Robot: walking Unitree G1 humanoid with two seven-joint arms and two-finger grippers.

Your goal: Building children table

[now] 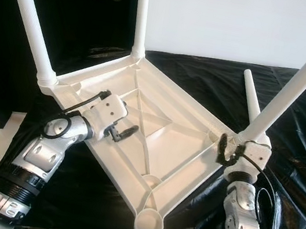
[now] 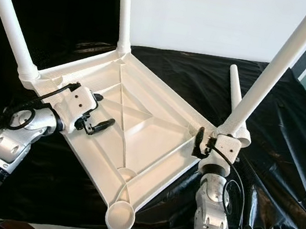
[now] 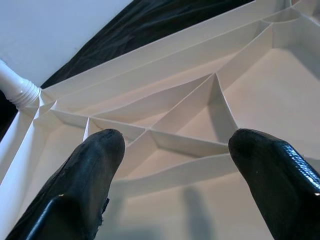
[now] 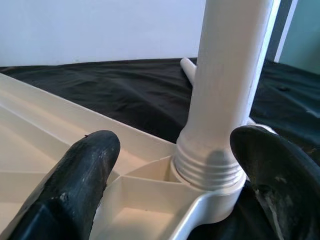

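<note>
So your white plastic children's tabletop (image 1: pixel 157 127) is lying upside down on the black plastic sheet (image 1: pixel 284 172), ribbed underside up. Three white tube legs are screwed into its left, far and right corner sockets; the near socket (image 1: pixel 148 224) has nothing in it. A fourth, loose white leg (image 1: pixel 251 98) lies on the sheet behind the right corner. Your left gripper (image 1: pixel 126 132) hovers spread apart over the ribs near the middle. Your right gripper (image 4: pixel 175 150) sits released, fingers either side of the right leg's (image 1: pixel 303 78) threaded base, not pinching it.
</note>
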